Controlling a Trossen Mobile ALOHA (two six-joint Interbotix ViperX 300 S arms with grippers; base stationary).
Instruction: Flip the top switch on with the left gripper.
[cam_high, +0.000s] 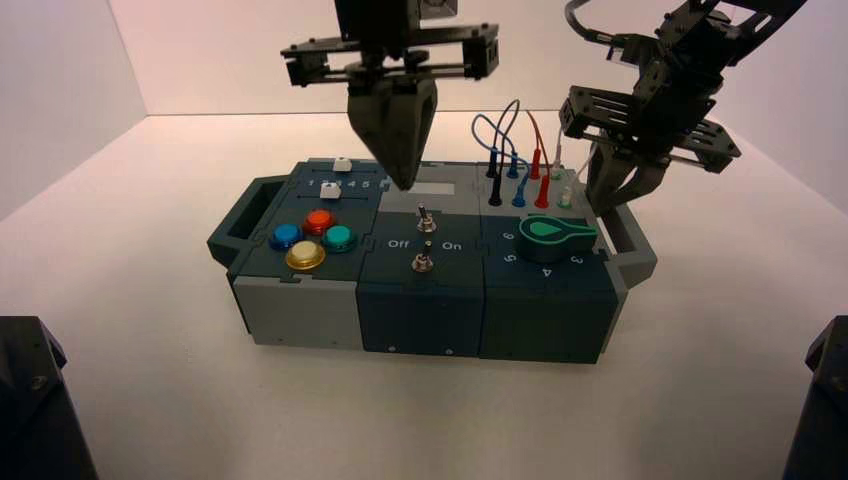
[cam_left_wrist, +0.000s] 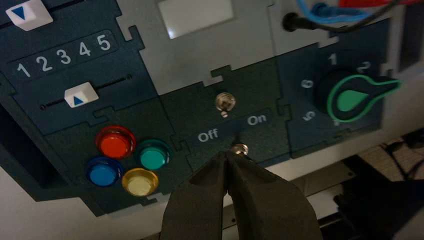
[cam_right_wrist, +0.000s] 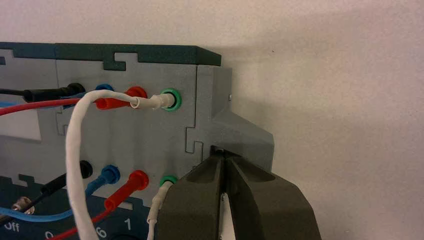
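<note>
Closed left gripper (cam_high: 403, 187), at top switch's (cam_high: 426, 222) eleven o'clock: descending too high, it may miss. Closed right gripper (cam_right_wrist: 224, 154): box's (cam_high: 420, 315) two o'clock

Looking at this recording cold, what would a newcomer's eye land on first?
Probably the left gripper, its fingers closed to a point above the middle of the box, near the two silver toggles. Next, the bright cluster of four buttons (red, blue, green, yellow) at the box's left, and the large green-edged knob at its right. The right gripper waits by the far right corner, beside the coloured wires.
</note>
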